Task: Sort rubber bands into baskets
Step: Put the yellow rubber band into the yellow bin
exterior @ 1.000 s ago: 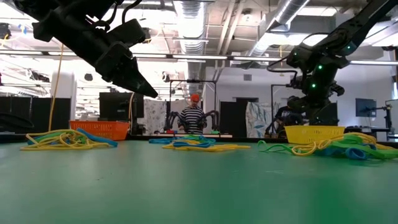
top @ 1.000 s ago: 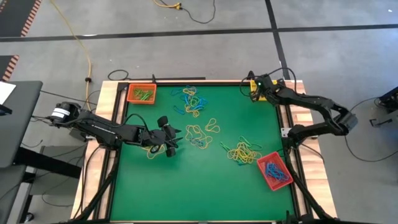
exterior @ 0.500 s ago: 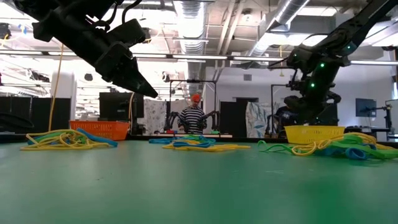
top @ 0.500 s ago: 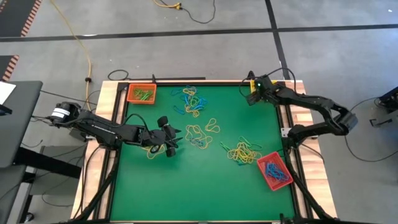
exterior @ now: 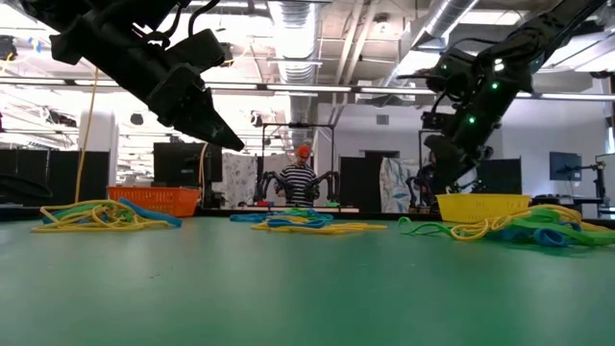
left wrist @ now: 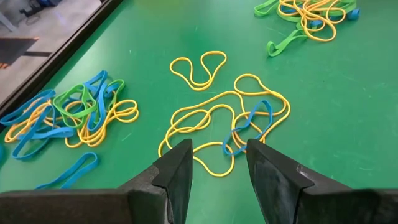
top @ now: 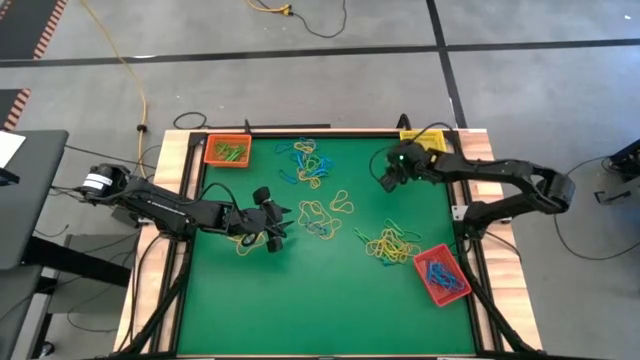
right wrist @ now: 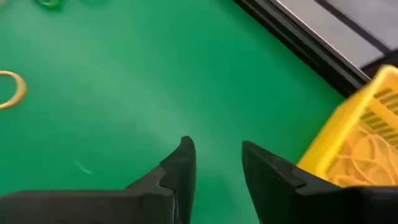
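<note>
Rubber bands (top: 312, 160) are seen scattered in several clusters over the green table (top: 330, 300) in the high view: a mixed blue, yellow and green cluster toward twelve o'clock of the table's centre, a group of yellow loops (top: 330, 212) near the centre, and a mostly yellow tangle (top: 390, 243) toward four o'clock.

Three baskets are placed at the table's edges. The orange basket (top: 227, 151) is set at the ten o'clock corner and green bands are held in it. The yellow basket (top: 420, 138) is partly hidden at the two o'clock corner; in the right wrist view yellow bands are seen inside it (right wrist: 367, 140). The red basket (top: 441, 276) is found at about four o'clock, with blue bands in it.

The left gripper (top: 277, 228) is held over the table at about ten o'clock of the centre, just beside the central yellow loops. In the left wrist view its fingers (left wrist: 177, 168) are spread apart with nothing between them, above a tangle of yellow loops and one blue band (left wrist: 249, 127).

The right gripper (top: 387, 178) is positioned at about one o'clock of the centre, near the yellow basket but apart from it. In the right wrist view its fingers (right wrist: 180, 165) are parted over bare green surface, and nothing is pinched.

In the low view a person in a striped top (exterior: 301, 178) is visible in the room behind the table.
</note>
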